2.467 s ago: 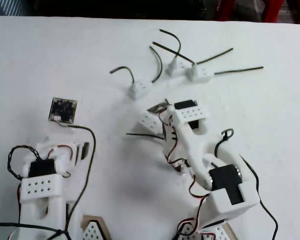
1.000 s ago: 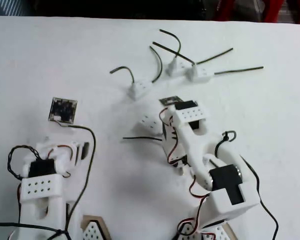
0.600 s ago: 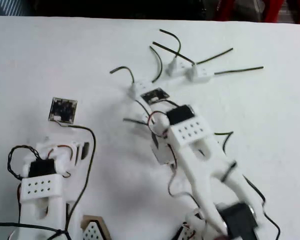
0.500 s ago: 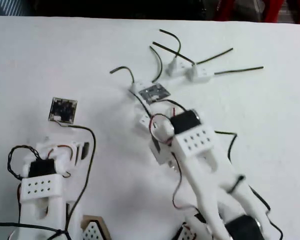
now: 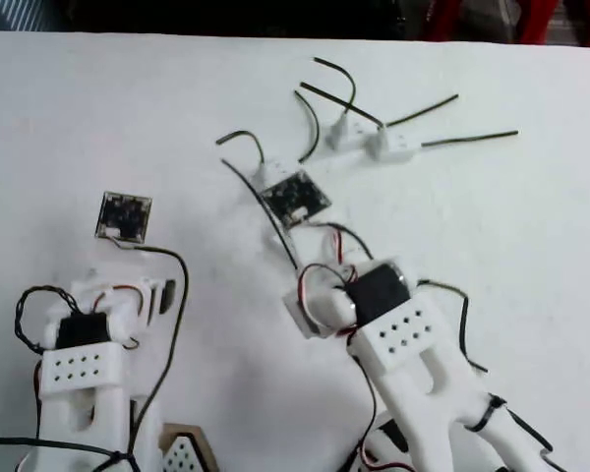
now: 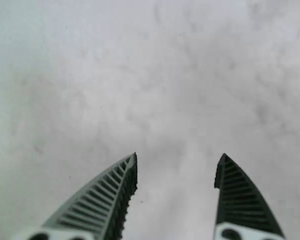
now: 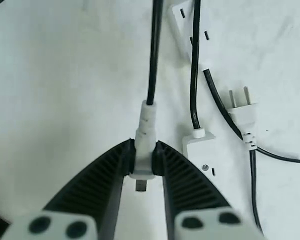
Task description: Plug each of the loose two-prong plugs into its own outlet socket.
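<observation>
Socket (image 7: 202, 150) and loose plug (image 7: 244, 119) lie beside right end effector's (image 7: 144, 146) gripped plug (image 7: 146, 122).

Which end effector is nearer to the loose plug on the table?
Right. The right end effector, shut on a second plug, is beside the loose plug; the left end effector is open over bare table.

The held plug (image 7: 144, 147) trails a cord (image 7: 153, 50) past the edge.

The high camera is looking steeply down over the whole counter (image 5: 511, 246). Each wrist camera is peering close past its own fingers (image 6: 105, 200) onto that same counter.
</observation>
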